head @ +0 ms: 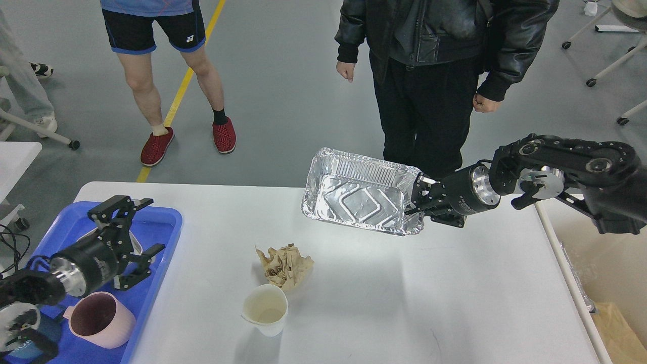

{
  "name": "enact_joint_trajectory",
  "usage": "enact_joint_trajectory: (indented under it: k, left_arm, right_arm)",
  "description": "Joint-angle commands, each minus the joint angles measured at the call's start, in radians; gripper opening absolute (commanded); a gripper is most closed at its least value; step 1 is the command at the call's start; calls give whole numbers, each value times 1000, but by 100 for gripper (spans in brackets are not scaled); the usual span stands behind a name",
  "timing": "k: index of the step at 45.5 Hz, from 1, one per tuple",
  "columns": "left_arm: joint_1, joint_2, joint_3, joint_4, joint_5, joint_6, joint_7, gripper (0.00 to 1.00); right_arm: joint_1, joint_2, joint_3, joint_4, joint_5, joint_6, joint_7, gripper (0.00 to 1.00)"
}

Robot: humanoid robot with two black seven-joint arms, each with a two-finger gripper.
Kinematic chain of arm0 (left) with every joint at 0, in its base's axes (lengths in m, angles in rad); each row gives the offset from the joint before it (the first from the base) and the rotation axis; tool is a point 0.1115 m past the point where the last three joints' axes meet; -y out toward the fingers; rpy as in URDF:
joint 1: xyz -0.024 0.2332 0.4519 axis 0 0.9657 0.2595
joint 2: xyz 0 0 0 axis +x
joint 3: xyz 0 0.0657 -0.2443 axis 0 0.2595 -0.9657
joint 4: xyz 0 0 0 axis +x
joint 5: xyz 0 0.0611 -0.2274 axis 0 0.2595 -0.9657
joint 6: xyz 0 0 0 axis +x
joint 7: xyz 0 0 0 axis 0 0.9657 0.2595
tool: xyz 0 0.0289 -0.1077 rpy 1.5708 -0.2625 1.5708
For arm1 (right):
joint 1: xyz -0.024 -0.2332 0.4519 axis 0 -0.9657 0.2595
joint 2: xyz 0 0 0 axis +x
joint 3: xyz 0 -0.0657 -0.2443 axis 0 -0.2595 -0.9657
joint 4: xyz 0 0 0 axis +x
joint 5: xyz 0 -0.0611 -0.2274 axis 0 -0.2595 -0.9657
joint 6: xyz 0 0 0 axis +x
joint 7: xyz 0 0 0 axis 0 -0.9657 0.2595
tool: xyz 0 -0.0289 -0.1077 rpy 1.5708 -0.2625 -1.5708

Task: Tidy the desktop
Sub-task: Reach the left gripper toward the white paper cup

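The white desktop [384,293] fills the lower view. My right gripper [417,199] is shut on the right rim of a foil tray [361,192], holding it tilted above the far middle of the desktop. A crumpled brown paper ball [284,265] lies near the middle. A white paper cup [264,308] stands upright just in front of it. My left gripper [136,230] is open over the blue tray [164,222] at the left, holding nothing.
In the blue tray a pink cup [98,321] stands by my left arm, which hides most of a metal pan. A beige bin [601,273] with brown paper sits past the right edge. Two people [429,76] stand beyond the far edge.
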State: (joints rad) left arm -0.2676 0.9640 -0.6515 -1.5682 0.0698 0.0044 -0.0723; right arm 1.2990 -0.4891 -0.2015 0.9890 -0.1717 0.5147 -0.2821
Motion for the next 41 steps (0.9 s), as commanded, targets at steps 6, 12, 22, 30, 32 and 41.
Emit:
enact_joint_trajectory:
  k: [6,12,22,30,32,41]
  left_arm:
    - [-47,284,78,-85,7,-86,6,97]
    - [-62,404,87,-110,41,-164,17,97]
    - [-61,555,85,-133,47,-238,29,97]
    - [-61,598,85,-142,47,-244,31,97]
    - [-62,598,85,-142,48,-242,37,97]
    - [-67,538,84,-159,148,-233,84,97]
  right_arm:
    - [-1,11,1,-1,0,-4,0,0]
    - [-1,9,2,2,0,-4,0,0]
    - [-1,9,8,2,0,-4,0,0]
    - [-1,9,11,3,0,-4,0,0]
    - [-1,9,11,3,0,-4,0,0]
    - [-1,3,11,3,0,-4,0,0]
